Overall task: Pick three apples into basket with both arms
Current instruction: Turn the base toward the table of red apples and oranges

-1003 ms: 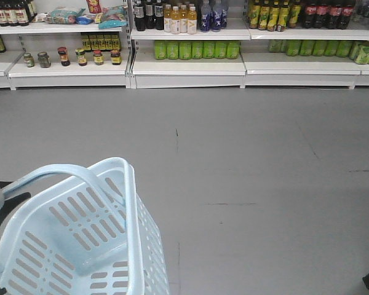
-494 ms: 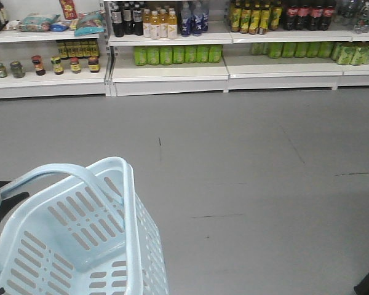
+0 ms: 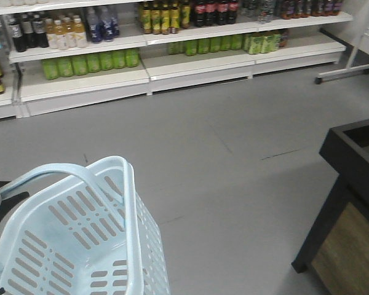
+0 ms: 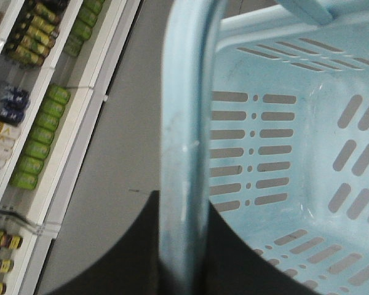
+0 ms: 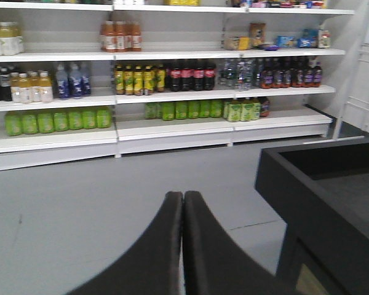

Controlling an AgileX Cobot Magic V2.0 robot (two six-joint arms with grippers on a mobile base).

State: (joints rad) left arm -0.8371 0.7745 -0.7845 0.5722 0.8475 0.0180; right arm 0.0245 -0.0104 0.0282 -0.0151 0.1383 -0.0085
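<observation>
The left gripper (image 4: pixel 183 203) is clamped on the basket (image 4: pixel 277 153): its black fingers (image 4: pixel 135 246) sit on either side of the pale handle. In the front view the basket (image 3: pixel 130 203) hangs tilted at the lower left above the grey floor (image 3: pixel 221 160), with its handle (image 3: pixel 49 175) arched over the opening. The right gripper (image 5: pixel 182 195) is pressed closed on nothing, its fingertips touching, and points toward shelves (image 5: pixel 172 126) of bottles. A dark bin (image 3: pixel 350 153) stands at the right edge.
</observation>
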